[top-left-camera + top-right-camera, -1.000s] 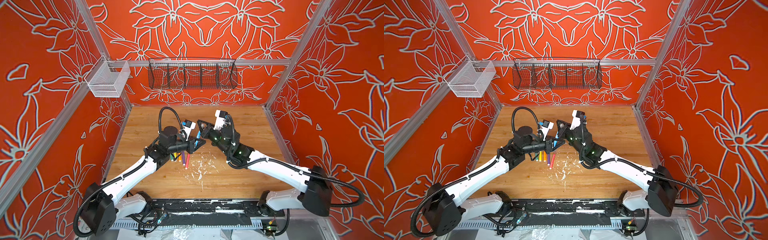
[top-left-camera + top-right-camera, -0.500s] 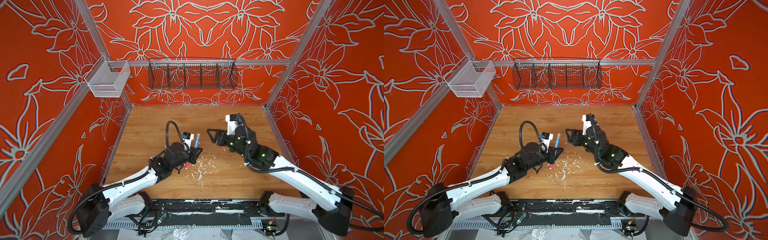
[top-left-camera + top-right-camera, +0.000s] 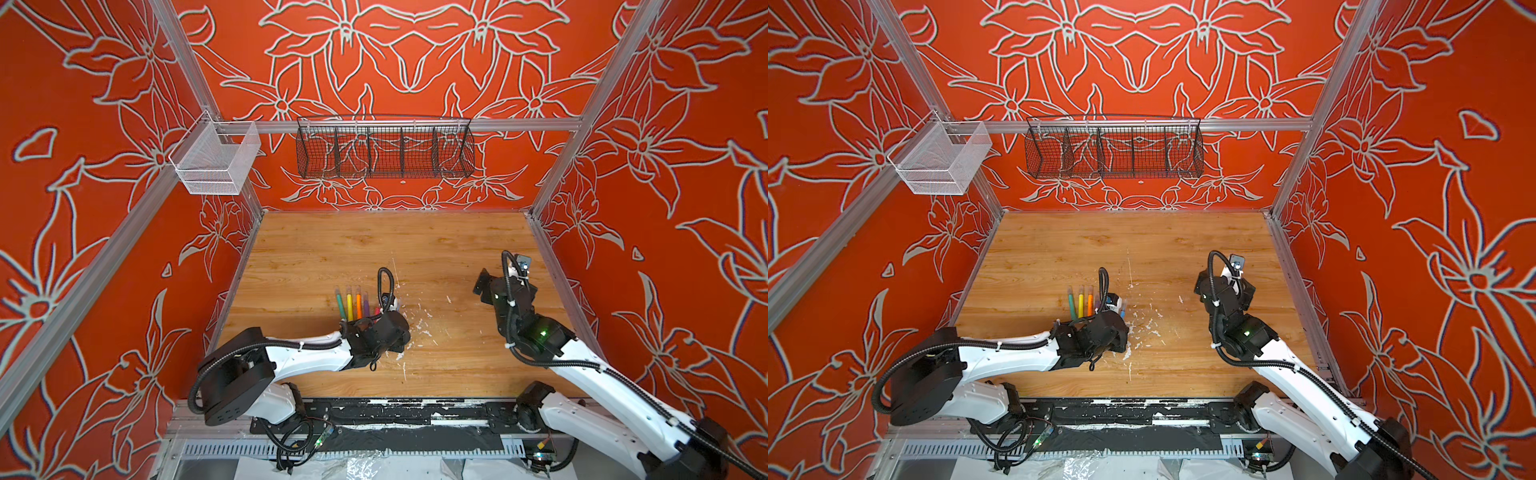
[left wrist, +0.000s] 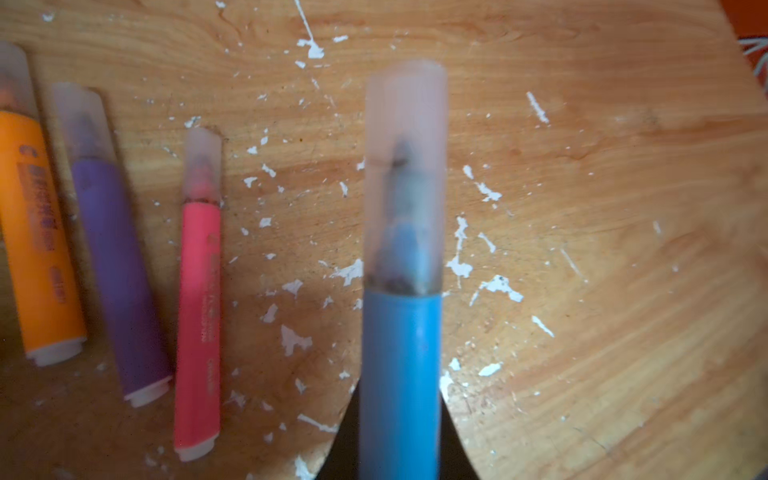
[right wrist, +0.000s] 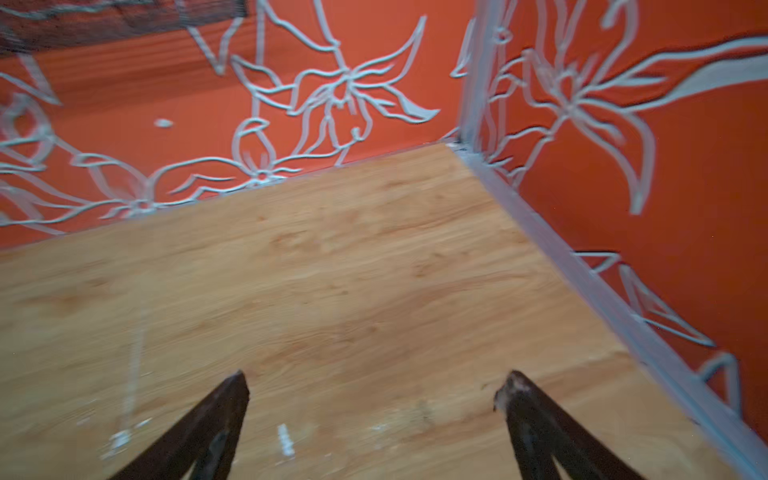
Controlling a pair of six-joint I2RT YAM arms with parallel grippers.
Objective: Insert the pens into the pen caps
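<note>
Left wrist view: slim blue felt-tip pen (image 4: 399, 374), its tip inside a clear plastic tubular cap (image 4: 405, 174).
Left gripper (image 4: 400, 451): jaws clamped on the blue pen's barrel.
Row alongside: pink-red pen (image 4: 197, 316), purple pen (image 4: 118, 270) and orange pen (image 4: 35, 232) lie capped; in a top view, yellow pen (image 3: 349, 305) and green pen (image 3: 340, 303) follow.
Wooden table (image 4: 582, 208): speckled with white paint flecks (image 4: 459, 266).
Right gripper (image 5: 376, 386): jaws spread wide, holding nothing, well apart near the right wall.

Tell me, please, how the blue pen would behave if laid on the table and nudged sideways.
The blue pen looks round and smooth, so it would probably roll. Being slim plastic, it is likely light and stiff. Its clear cap seems seated against the barrel, so it should stay on.
</note>
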